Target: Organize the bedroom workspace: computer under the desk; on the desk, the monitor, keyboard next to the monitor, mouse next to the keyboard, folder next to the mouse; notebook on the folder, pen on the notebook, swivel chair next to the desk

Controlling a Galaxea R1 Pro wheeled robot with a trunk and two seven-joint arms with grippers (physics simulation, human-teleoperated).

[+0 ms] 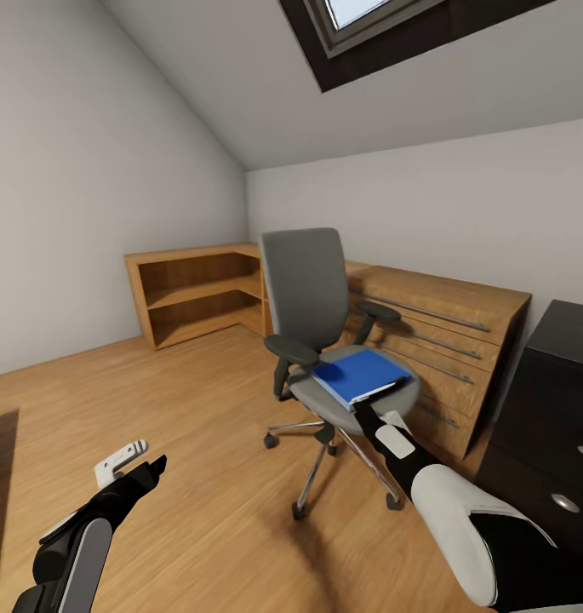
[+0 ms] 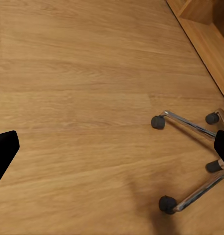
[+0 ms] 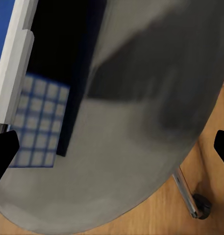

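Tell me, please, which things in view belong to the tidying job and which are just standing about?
Part of the job:
- swivel chair
- blue folder on its seat
- black desk drawer unit

Just standing about:
- wooden shelf
- wooden drawer chest
- skylight

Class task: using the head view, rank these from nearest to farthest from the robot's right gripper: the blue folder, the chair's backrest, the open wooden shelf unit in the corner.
From the right gripper:
1. Folder, on the chair seat right at the gripper's tip.
2. Backrest, behind the folder, up and to the left.
3. Wooden shelf unit, far left against the walls.
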